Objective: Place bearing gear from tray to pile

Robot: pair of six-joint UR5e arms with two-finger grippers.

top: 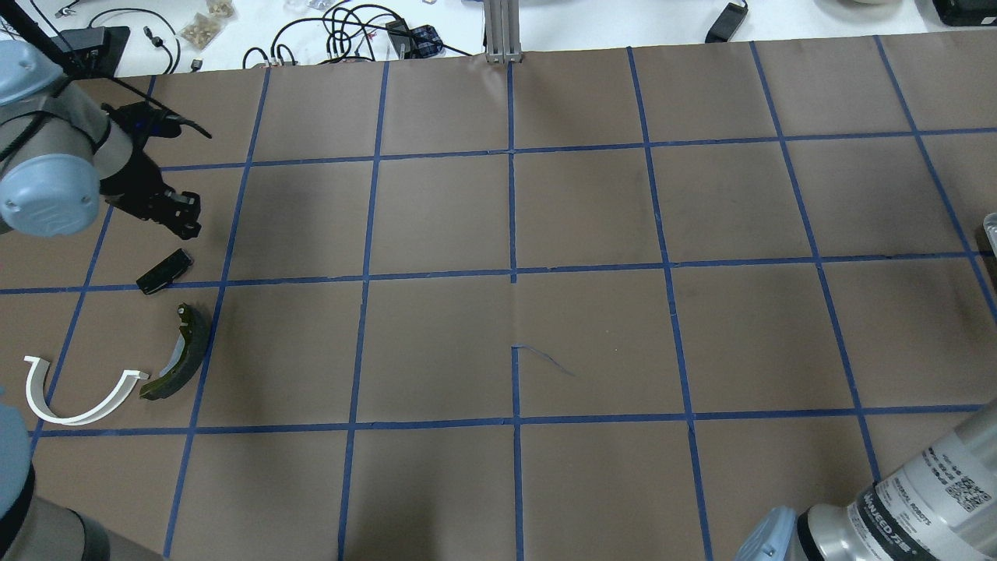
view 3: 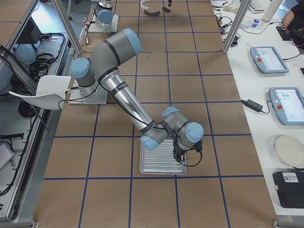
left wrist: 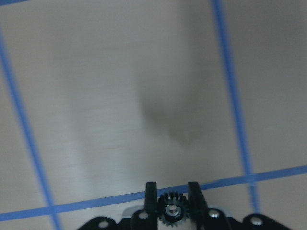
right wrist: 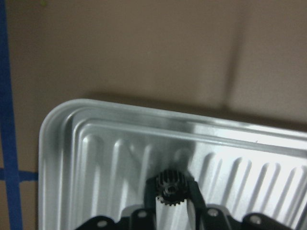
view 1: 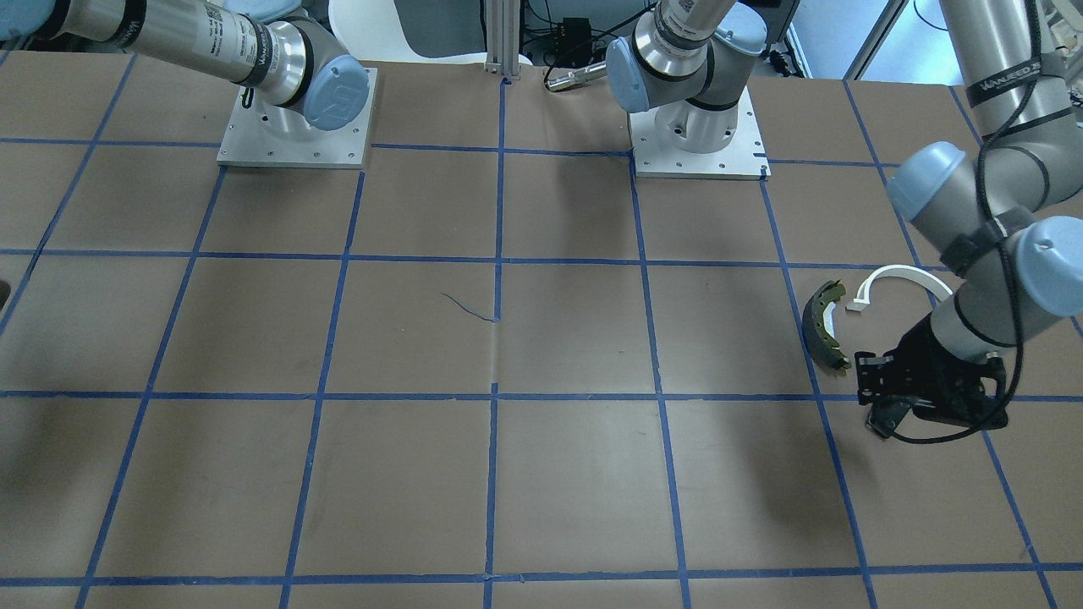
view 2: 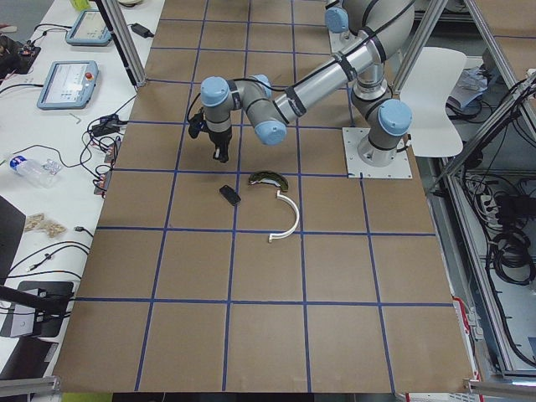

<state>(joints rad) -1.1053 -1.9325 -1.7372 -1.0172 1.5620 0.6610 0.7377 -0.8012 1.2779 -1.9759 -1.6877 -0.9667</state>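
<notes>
The pile lies at the table's left end: a dark olive brake shoe (top: 181, 354), a white plastic arc (top: 70, 405) and a small flat black plate (top: 164, 271). My left gripper (top: 187, 226) hangs just beyond the black plate, above bare paper. In the left wrist view it (left wrist: 171, 191) is shut on a small black gear with a silver centre (left wrist: 171, 211). My right gripper (right wrist: 171, 184) is closing on a small black gear (right wrist: 170, 188) low over the ribbed metal tray (right wrist: 120, 143), near one of the tray's corners.
The table is covered in brown paper with a blue tape grid (top: 512, 273). The tray (view 3: 154, 161) sits at the table's right end, out of the front-facing view. Both arm bases (view 1: 698, 127) stand on plates at the robot's side. Cables and tablets lie beyond the table's far edge.
</notes>
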